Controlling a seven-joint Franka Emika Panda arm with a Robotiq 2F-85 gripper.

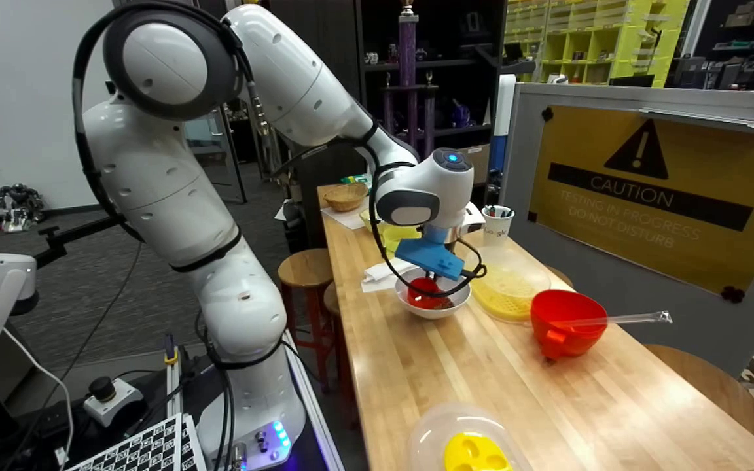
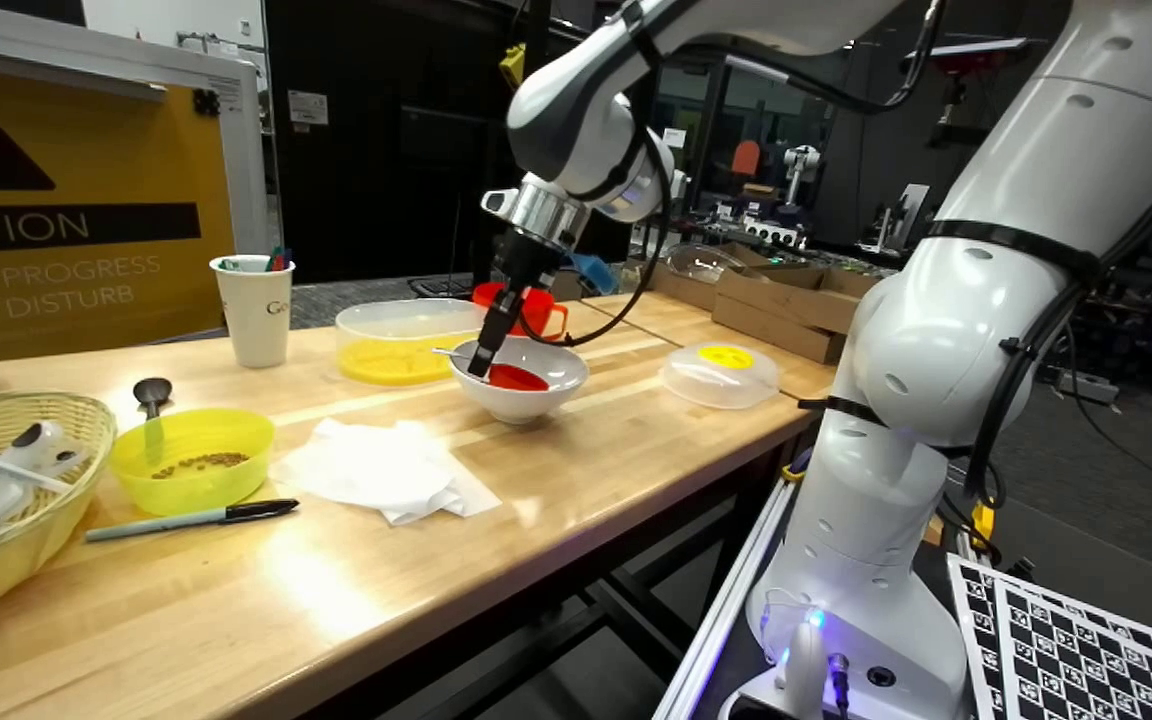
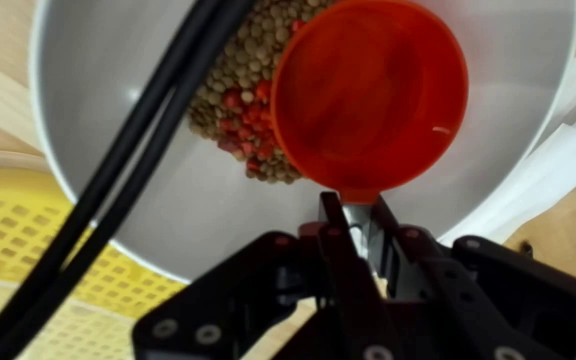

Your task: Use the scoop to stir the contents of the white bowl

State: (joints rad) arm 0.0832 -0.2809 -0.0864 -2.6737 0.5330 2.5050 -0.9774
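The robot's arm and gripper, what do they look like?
The arm is shiny white and rounded, with dark grey joint rings, black straps and black cables. Blue lights glow at its base. The gripper is black, with two slim fingers.

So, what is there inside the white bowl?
The white bowl holds brown grains, red pieces and a red scoop. What lies beneath the scoop is covered, and black cables hide a strip of the wrist view.
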